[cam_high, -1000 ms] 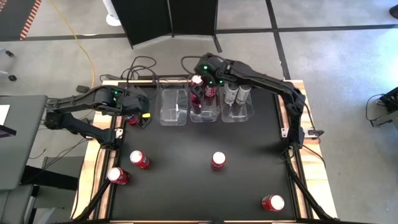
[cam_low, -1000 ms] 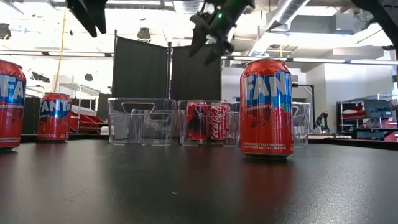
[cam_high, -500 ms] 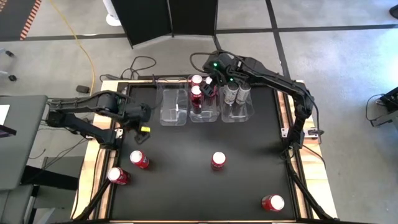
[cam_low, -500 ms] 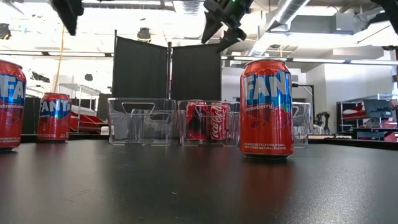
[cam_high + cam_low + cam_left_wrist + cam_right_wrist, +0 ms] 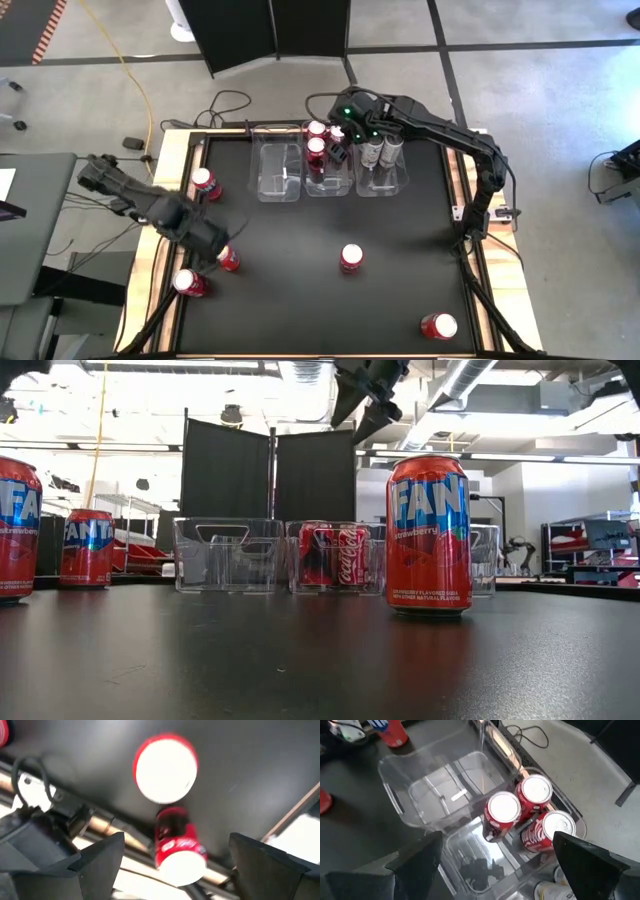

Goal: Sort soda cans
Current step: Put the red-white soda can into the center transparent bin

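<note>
Three clear bins [image 5: 281, 172] sit along the top of the tabletop [image 5: 400, 260]; the middle one holds red soda cans [image 5: 317, 148], the right one silver ones. I've got the left tool [image 5: 212, 245] at lower left, spread wide and empty, right above a red can [image 5: 165, 767]. Right tool [image 5: 345, 143] hangs released over the middle bin. My right wrist view and the high view both show three red tops in there.

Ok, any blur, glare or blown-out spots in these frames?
Left wrist view: motion-blurred, with the can top washed out to white. Low view: ceiling lights overexposed and the near Fanta can looms large. High view: sharp and evenly lit. Right wrist view: glare on the clear bins.
</note>
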